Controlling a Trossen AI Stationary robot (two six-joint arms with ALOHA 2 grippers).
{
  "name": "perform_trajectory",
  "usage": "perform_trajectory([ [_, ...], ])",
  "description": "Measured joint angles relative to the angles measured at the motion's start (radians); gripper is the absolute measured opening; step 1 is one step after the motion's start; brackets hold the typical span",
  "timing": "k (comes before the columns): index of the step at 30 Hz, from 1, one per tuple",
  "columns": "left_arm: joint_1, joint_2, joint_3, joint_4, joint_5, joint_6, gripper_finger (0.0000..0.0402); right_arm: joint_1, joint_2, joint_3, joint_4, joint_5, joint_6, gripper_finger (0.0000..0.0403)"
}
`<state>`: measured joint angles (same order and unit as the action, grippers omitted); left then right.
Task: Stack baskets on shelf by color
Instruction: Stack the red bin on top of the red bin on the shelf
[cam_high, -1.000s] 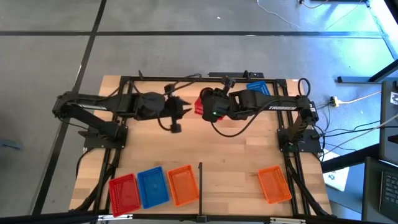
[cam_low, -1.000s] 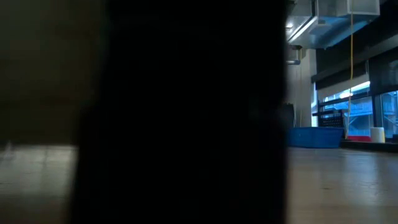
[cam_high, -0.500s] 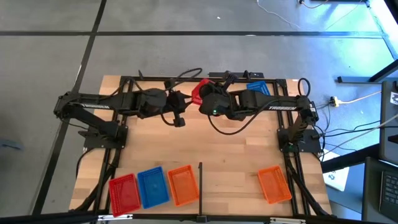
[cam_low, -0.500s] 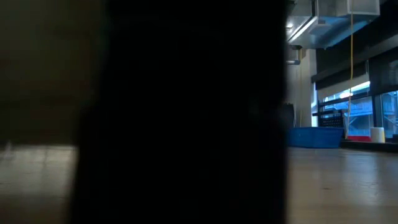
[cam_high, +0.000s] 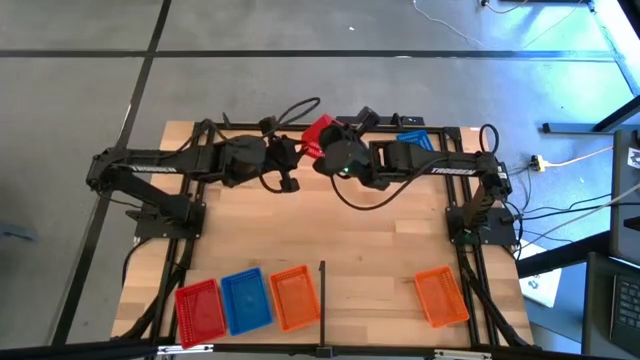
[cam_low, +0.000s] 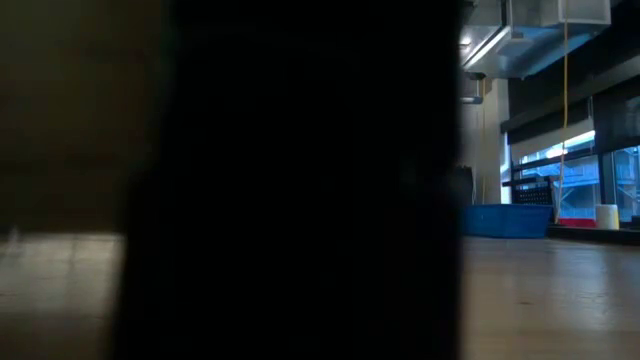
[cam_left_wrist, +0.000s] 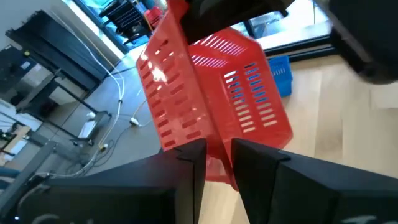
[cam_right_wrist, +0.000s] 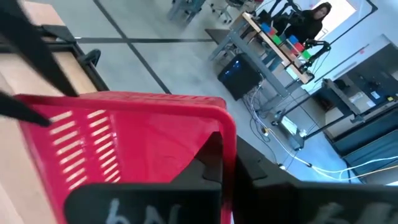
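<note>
A red basket (cam_high: 320, 133) is held in the air over the table's far middle, tilted, between my two grippers. My left gripper (cam_high: 297, 152) comes at it from the left and is not yet shut on it. My right gripper (cam_high: 327, 150) comes from the right and is shut on it. A blue basket (cam_high: 415, 141) lies at the far edge under the right arm. At the near edge lie a red basket (cam_high: 198, 308), a blue basket (cam_high: 245, 299) and an orange basket (cam_high: 293, 296) left of the black divider bar (cam_high: 322, 290), and an orange basket (cam_high: 440, 296) right of it. My left gripper has one slotted side wall of the red basket (cam_left_wrist: 214, 155) between its two fingers (cam_left_wrist: 189, 163). The basket stands tilted beyond the fingers, clear of the table. My right gripper pinches the red basket's rim at a corner (cam_right_wrist: 227, 127), one finger (cam_right_wrist: 208, 158) inside the basket and one outside. The basket is clear of the table, its open side turned toward the wrist camera.
The low view is mostly blocked by a dark shape close to the camera (cam_low: 310, 180). Black frame rails (cam_high: 330, 127) run along the table's far edge. The plank tabletop (cam_high: 330, 240) lies bare between the arms and the near row of baskets.
My right gripper has carried the red basket up and toward the table's far edge, and the basket has tipped. My left gripper has moved toward the far edge, up to the basket, and now has its wall between its fingers.
</note>
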<state>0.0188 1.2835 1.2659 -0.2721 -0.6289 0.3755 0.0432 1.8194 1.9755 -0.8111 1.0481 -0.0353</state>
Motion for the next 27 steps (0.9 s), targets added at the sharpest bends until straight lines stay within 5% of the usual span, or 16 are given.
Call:
perform_trajectory([
  [19,0.059,0.031,0.001,0.01,-0.045,0.001,0.0068,-0.001,0.0,-0.001,0.034,-0.016,-0.003,0.0],
  [27,0.058,0.067,0.001,0.018,-0.113,0.019,0.0007,-0.002,0.002,-0.002,0.028,-0.016,-0.001,0.0],
])
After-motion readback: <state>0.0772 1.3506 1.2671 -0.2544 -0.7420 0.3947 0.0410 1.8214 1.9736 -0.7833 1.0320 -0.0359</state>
